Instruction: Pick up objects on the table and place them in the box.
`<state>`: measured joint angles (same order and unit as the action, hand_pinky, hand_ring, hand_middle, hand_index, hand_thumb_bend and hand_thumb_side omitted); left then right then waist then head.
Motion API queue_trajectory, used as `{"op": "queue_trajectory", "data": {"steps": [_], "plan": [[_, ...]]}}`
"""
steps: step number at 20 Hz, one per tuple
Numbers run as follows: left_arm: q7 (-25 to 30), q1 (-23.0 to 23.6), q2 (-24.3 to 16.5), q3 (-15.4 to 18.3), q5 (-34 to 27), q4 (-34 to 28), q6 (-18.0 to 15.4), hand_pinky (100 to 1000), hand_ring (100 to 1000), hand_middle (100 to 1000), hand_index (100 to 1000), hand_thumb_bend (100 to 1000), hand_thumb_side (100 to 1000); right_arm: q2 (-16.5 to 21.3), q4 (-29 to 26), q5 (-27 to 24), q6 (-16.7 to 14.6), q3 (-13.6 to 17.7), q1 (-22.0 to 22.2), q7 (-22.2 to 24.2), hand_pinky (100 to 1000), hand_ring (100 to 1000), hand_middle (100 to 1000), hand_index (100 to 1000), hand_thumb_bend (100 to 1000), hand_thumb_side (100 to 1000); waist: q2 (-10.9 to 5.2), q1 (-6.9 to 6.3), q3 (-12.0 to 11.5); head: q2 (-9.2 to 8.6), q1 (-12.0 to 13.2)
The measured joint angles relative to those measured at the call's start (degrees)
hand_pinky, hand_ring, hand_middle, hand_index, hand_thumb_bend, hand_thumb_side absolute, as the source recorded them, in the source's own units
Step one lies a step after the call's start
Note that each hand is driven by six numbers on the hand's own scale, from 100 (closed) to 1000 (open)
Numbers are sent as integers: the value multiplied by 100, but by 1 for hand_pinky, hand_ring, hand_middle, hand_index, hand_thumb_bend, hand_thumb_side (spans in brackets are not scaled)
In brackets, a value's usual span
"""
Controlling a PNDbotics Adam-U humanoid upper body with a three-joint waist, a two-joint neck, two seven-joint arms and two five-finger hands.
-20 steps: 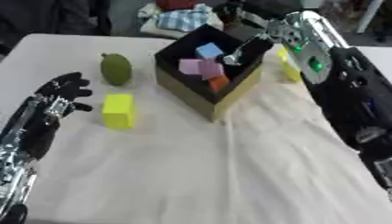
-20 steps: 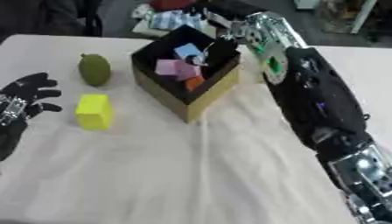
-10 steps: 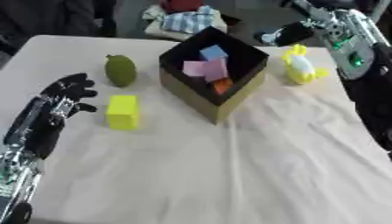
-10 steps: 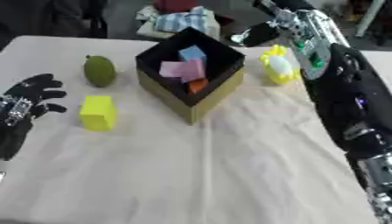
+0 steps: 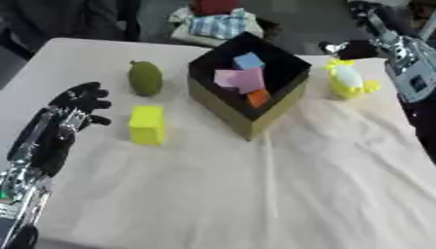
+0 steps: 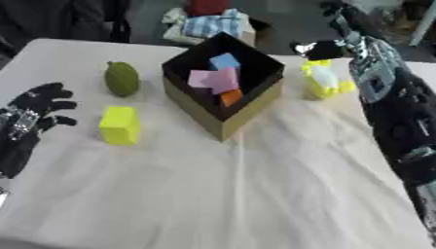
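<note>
Now right hand (image 6: 328, 47) has pulled back out of the box (image 5: 281, 104) toward far edge, fingers unclear, can't tell grip. Blocks sit inside; yellow toy (image 5: 347, 80), yellow block (image 5: 147, 125), green fruit (image 5: 146, 78) still outside. Left hand (image 5: 75, 104) open, idle.

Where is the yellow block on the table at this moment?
In the left eye view, the yellow block lies on the table's left side, between the robot's left hand and the box, just in front of the green fruit.

box (image 5: 247, 104) mid-table (image 5: 255, 194); fruit (image 5: 146, 78), block (image 5: 146, 124) left; toy (image 5: 347, 80) right.
</note>
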<state>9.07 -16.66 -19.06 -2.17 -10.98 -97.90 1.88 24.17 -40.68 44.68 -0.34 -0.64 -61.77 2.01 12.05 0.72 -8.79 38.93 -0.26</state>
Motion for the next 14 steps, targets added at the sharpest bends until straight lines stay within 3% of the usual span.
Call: {"op": "queue_trajectory", "data": {"steps": [9,14], "plan": [[2,-37,0,1,2,-52,-1,655,773,748,857,437,626,9,376,-155,187,84,114,-269,767,798,837,954,482,383,134,0,-62,-2,-113],[8,-48,4,1,16,-88,-4,655,773,748,857,437,629,22,607,-196,436,153,202,-708,766,798,835,949,479,380,244,-2,-94,15,-266]]}}
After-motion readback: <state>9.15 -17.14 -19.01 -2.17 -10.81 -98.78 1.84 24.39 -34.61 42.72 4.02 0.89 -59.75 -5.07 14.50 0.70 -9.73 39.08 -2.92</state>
